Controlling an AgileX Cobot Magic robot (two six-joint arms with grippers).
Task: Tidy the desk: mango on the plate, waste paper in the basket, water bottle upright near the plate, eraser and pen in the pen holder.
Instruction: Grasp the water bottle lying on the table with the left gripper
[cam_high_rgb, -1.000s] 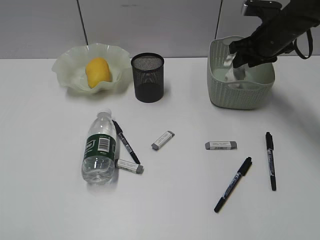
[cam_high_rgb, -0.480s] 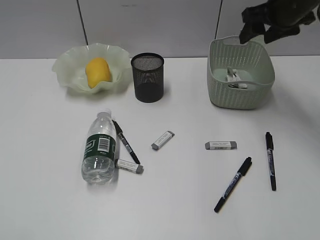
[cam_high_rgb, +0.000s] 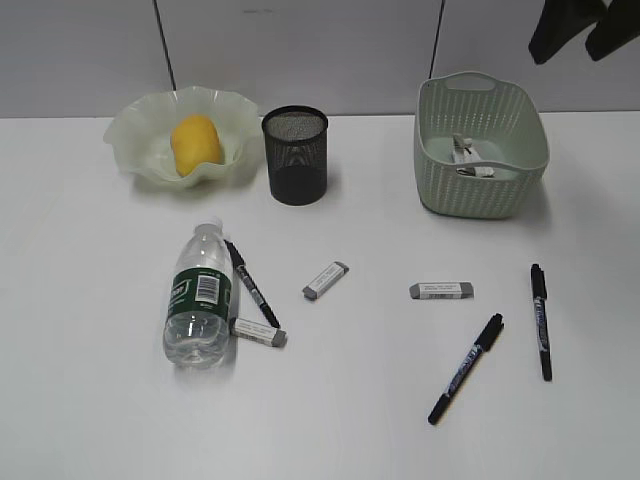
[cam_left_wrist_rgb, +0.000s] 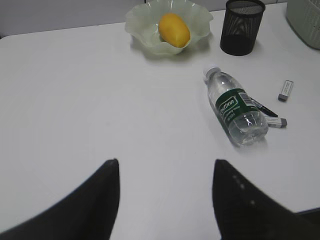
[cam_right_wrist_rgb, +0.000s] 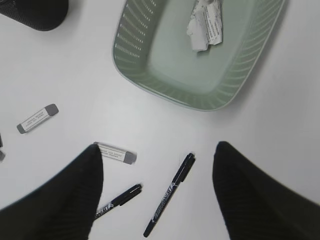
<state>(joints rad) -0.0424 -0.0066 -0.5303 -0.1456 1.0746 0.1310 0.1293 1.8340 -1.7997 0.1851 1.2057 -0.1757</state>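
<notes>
Yellow mango (cam_high_rgb: 196, 142) sits in the plate (cam_high_rgb: 130, 135) upper left, waste paper (cam_high_rgb: 470, 158) in the basket (cam_high_rgb: 480, 195); water bottle (cam_high_rgb: 200, 297) lies flat. Left claw (cam_left_wrist_rgb: 165, 200) gapes empty, lower frame. Right claw (cam_right_wrist_rgb: 157, 192) gapes empty; pens, erasers remain on the tabletop (cam_right_wrist_rgb: 75, 75)

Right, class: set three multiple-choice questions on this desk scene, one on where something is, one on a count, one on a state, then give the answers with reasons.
1. Where is the waste paper?
A. in the basket
B. in the plate
C. on the desk beside the pens

2. How many erasers lie on the desk?
A. one
B. three
C. five

3. How is the water bottle placed?
A. upright by the plate
B. lying on its side
C. inside the pen holder

Answers:
1. A, the crumpled white wad sits on the basket's floor.
2. B, one beside the bottle, one mid-desk, one further right.
3. B, its cap points toward the plate and its side rests on the desk.
</notes>
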